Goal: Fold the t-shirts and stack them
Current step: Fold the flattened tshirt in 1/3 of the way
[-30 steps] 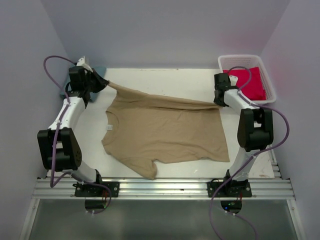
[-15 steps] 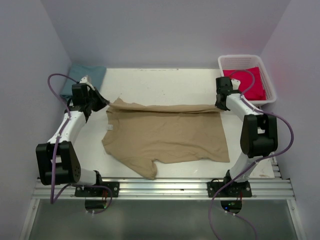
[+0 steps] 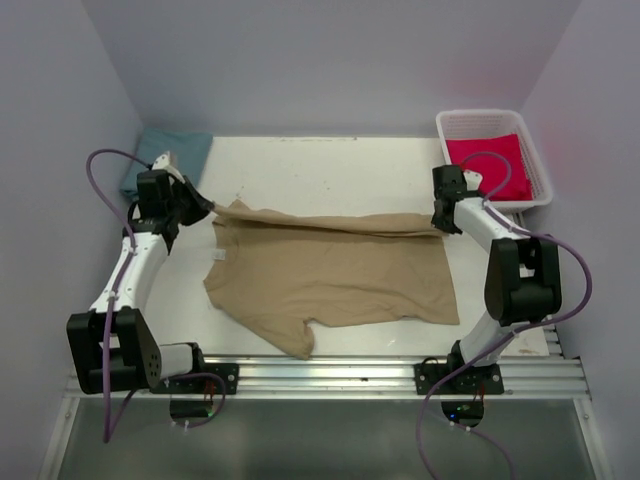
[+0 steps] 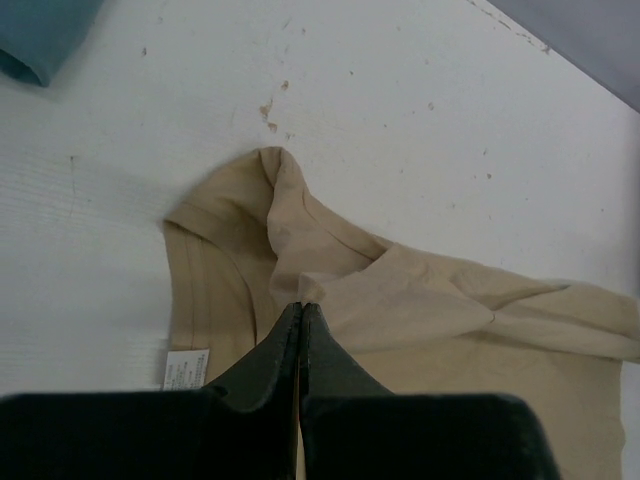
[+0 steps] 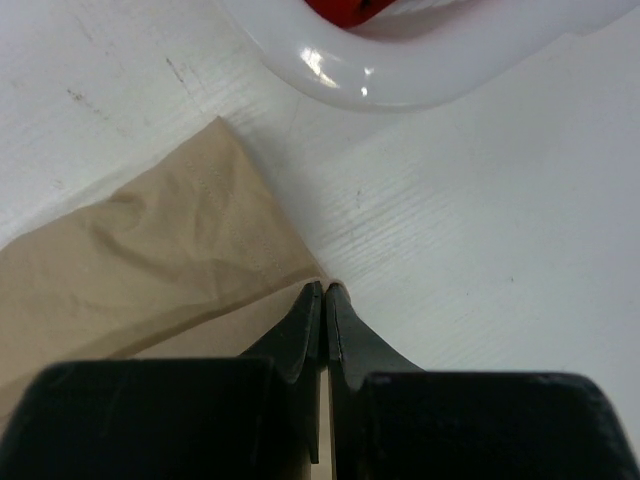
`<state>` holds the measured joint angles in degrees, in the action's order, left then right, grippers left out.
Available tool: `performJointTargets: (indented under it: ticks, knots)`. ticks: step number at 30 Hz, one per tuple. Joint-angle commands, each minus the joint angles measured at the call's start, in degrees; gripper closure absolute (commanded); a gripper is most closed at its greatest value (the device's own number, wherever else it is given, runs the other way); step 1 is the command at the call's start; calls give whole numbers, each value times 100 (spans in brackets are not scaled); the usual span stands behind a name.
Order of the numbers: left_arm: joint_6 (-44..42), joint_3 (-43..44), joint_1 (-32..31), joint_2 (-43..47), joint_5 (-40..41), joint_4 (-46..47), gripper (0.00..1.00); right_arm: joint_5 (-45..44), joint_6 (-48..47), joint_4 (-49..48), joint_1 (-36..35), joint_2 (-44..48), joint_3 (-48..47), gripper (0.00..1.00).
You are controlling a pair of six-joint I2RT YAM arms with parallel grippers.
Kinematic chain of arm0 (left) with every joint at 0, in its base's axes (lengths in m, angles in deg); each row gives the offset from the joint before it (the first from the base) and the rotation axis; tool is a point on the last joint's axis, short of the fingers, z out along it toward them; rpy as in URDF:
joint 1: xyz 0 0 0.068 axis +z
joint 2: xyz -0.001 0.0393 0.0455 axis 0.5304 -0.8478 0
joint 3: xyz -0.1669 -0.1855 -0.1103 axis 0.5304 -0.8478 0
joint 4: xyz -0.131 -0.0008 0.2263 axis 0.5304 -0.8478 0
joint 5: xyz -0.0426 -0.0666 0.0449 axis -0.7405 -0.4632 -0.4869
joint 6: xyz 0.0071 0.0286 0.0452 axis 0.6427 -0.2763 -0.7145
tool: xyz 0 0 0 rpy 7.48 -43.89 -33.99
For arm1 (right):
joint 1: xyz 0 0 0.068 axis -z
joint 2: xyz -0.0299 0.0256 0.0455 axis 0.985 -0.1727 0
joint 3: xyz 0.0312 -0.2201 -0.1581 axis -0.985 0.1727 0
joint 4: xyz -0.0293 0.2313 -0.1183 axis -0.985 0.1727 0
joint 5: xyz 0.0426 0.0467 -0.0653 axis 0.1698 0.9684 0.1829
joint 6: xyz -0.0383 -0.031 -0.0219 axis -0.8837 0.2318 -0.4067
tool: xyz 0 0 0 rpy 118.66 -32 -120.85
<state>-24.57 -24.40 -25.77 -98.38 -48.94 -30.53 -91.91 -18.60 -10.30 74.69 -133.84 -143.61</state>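
White slatted basket [image 3: 541, 165] at the far right of a white table [image 3: 330, 165], with a bright red shirt [image 3: 490, 165] heaped inside and filling most of it. To the left of the basket and nearer the arms, a tan shirt [image 3: 330, 275] spread on the table, neck opening and white label turned away from the basket, one short sleeve sticking out at the near edge. Far edge of the tan shirt doubled over in a narrow, wrinkled band, stretched in a line between the two grippers. Right gripper [image 5: 324, 290] just beside the basket's near left corner, fingers pressed together on the tan shirt's corner. Left gripper [image 4: 301, 310] well to the left of the basket, fingers likewise clamped on bunched cloth by the collar. Far left of the basket, along the same back edge, a folded teal shirt [image 3: 180, 150] lying flat, apart from the tan shirt.
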Motion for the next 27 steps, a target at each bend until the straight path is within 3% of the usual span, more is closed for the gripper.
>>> performJointTargets:
  ticks: [1, 4, 7, 9, 10, 12, 14, 15, 17, 18, 22, 25, 26, 27]
  knots:
    - [-153, -255, 59, 180, 117, -110, 100, -125, 104, -98, -8, 187, 146, 100]
    - [-91, -492, 51, 328, 143, -144, 100, -55, 95, -99, -8, 117, 182, 100]
    - [84, -756, 51, 618, 152, -189, 100, -37, 104, -81, -8, 134, 234, 76]
    - [242, -827, 51, 934, 265, -285, 100, -46, 121, 15, -17, 187, 235, 44]
    - [278, -897, 51, 1057, 301, -329, 98, -55, 139, 59, -17, 213, 243, 36]
    - [357, -915, 51, 1497, 354, -469, 81, -63, 200, 173, -17, 353, 278, 21]
    - [392, -828, 51, 1969, 476, -723, 68, -37, 244, 296, -17, 520, 296, 18]
    - [444, -767, 51, 2120, 660, -855, 40, -20, 279, 340, -17, 582, 296, 18]
    - [506, -565, 59, 2489, 828, -1181, 17, 24, 315, 385, -26, 714, 287, 17]
    - [550, -503, 51, 2604, 872, -1260, 0, 33, 332, 411, -43, 827, 287, 17]
    - [621, -607, 51, 2992, 750, -1130, 0, 112, 341, 473, -96, 1022, 103, 17]
    - [638, -984, 51, 2818, 417, -263, 0, 524, 166, 201, -184, 1092, 33, 28]
    - [656, -1055, 51, 2686, 276, -85, 0, 612, 122, 70, -219, 1084, -2, 48]
    - [682, -1117, 51, 2528, 31, 56, 4, 848, 35, 25, -228, 1066, -37, 77]
